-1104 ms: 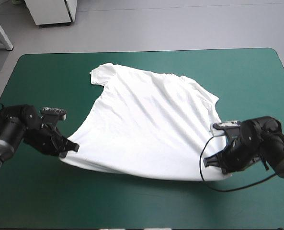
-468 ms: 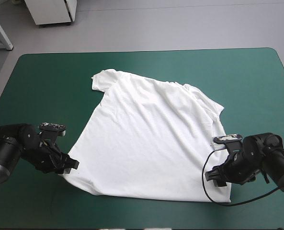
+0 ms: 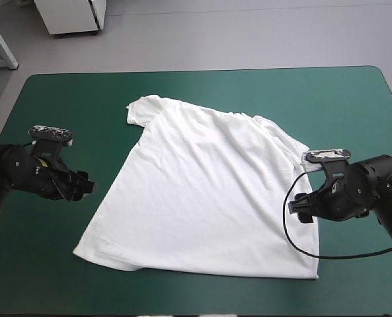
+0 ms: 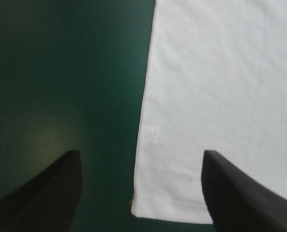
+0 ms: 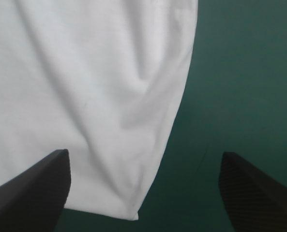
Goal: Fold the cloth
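The white T-shirt (image 3: 202,191) lies spread flat on the teal-green cover (image 3: 57,105), collar end toward the far edge and hem toward the near edge. My left gripper (image 3: 86,188) hovers just off the shirt's left side, open and empty. In the left wrist view the shirt's hem corner (image 4: 148,203) lies between the parted black fingers (image 4: 46,193) of that gripper (image 4: 141,159). My right gripper (image 3: 300,210) sits at the shirt's right side, open. The right wrist view shows the T-shirt (image 5: 85,87) with a rippled corner below this gripper (image 5: 144,155), nothing held.
Bare teal-green cover (image 3: 354,112) runs around the shirt on all sides, widest toward the far corners. The table's near edge (image 3: 182,310) lies close behind the hem.
Both grippers opened and let go of the hem corners, then drew away toward the table's far side. The shirt's lower half dropped and now lies flat.
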